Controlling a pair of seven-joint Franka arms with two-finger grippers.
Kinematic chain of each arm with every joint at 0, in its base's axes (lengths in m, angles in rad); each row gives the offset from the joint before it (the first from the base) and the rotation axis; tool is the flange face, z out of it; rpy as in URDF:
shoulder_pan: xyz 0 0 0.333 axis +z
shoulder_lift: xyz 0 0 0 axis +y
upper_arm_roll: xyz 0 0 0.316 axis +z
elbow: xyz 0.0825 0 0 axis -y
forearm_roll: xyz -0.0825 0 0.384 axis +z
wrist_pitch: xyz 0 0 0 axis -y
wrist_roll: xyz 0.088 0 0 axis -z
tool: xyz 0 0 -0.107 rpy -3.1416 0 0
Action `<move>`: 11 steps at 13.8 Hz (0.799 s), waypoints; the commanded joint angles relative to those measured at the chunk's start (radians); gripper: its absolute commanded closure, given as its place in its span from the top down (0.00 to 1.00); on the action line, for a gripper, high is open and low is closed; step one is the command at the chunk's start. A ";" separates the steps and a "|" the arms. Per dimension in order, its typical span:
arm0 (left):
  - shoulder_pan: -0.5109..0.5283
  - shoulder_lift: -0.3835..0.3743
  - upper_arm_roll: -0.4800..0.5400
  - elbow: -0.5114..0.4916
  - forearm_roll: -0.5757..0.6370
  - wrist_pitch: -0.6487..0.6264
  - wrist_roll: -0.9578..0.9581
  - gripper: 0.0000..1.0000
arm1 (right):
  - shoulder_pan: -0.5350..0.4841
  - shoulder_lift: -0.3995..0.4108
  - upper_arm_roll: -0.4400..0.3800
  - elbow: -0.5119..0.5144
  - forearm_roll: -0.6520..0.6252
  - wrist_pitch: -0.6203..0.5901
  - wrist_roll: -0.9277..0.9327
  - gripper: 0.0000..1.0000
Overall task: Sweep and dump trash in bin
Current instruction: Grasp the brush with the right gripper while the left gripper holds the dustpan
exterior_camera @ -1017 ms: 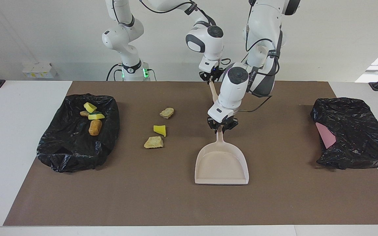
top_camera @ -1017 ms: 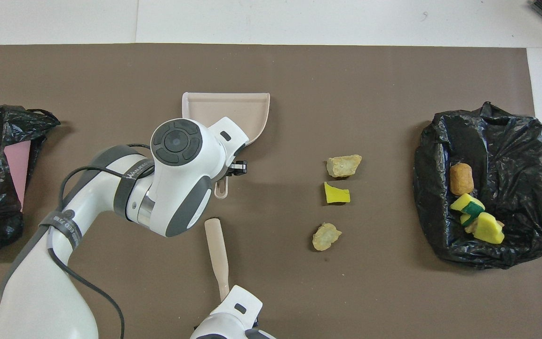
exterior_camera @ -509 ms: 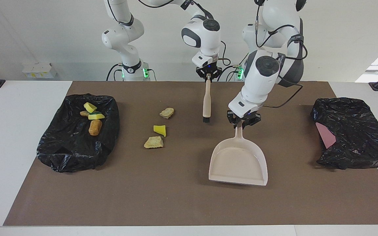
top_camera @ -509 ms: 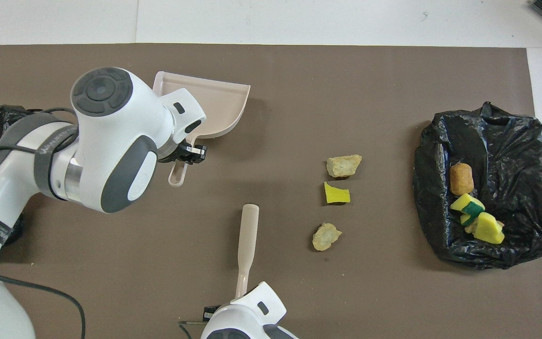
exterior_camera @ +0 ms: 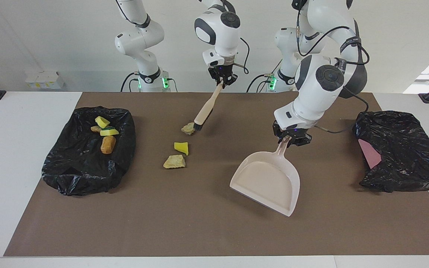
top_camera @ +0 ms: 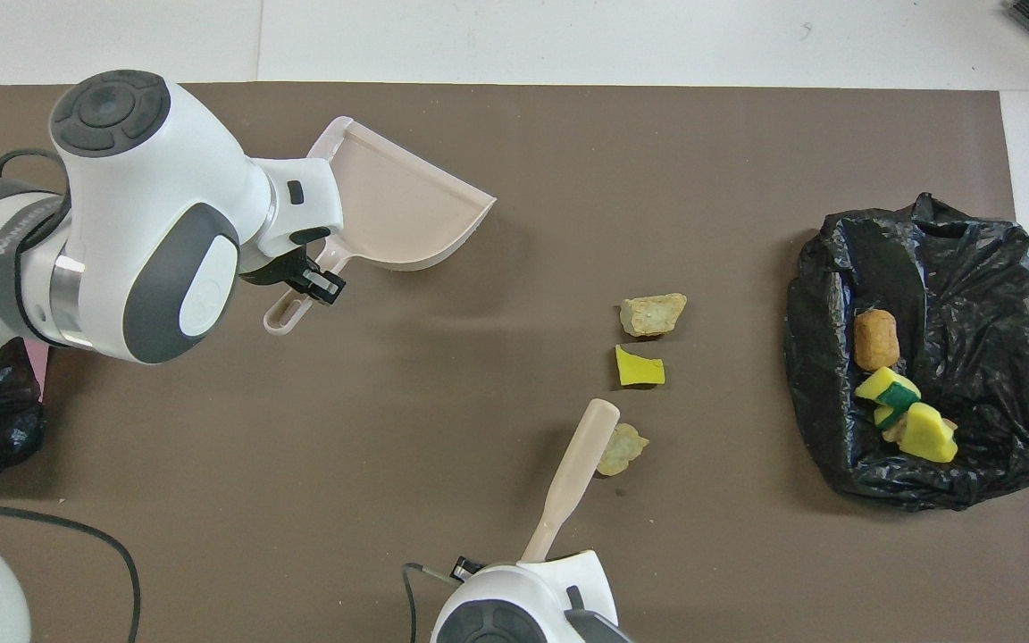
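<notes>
You are about halfway, judging from how things lie. At the left of the facing view, the black bin bag (exterior_camera: 88, 149) already holds several pieces of trash: two yellow sponge pieces (exterior_camera: 102, 121), a small tan chunk and the orange-brown lump (exterior_camera: 108, 144).

Three pieces are not yet swept. They lie on the brown mat of the table (exterior_camera: 199, 230), a little left of the centre of the facing view: a tan chunk (exterior_camera: 189, 128) at the top, a yellow sponge piece (exterior_camera: 181, 147) in the middle, and a second tan chunk (exterior_camera: 174, 162) at the bottom.

The right gripper (exterior_camera: 222, 79), at the upper middle of the facing view, is closed on the handle of the hand brush (exterior_camera: 206, 108). The brush slants down and its dark bristles hover near the upper tan chunk.

The left gripper (exterior_camera: 291, 138), right of centre in the facing view, is closed on the handle of the dustpan (exterior_camera: 268, 180). The pan is tilted, its open mouth not turned toward the three pieces, and it is well apart from them.

I think you must bring the pan close to the pieces, sweep them in, and then empty it into the bag. A second black bag (exterior_camera: 400, 152) with something pink inside lies at the right edge of the facing view; I see no trash in it.
</notes>
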 commanded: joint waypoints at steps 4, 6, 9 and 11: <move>-0.016 -0.008 0.000 0.008 0.082 -0.055 0.477 0.00 | -0.101 -0.003 0.013 -0.066 0.032 0.009 0.150 0.00; -0.017 -0.030 0.000 -0.031 0.085 -0.055 0.540 0.00 | -0.144 0.012 0.011 -0.064 0.109 0.023 0.141 0.00; -0.020 -0.081 -0.001 -0.126 0.085 -0.023 0.603 0.00 | -0.143 0.076 0.013 -0.067 0.129 0.085 0.149 0.00; -0.031 -0.127 -0.004 -0.220 0.091 0.041 0.663 0.00 | -0.140 0.125 0.013 -0.067 0.129 0.153 0.138 0.00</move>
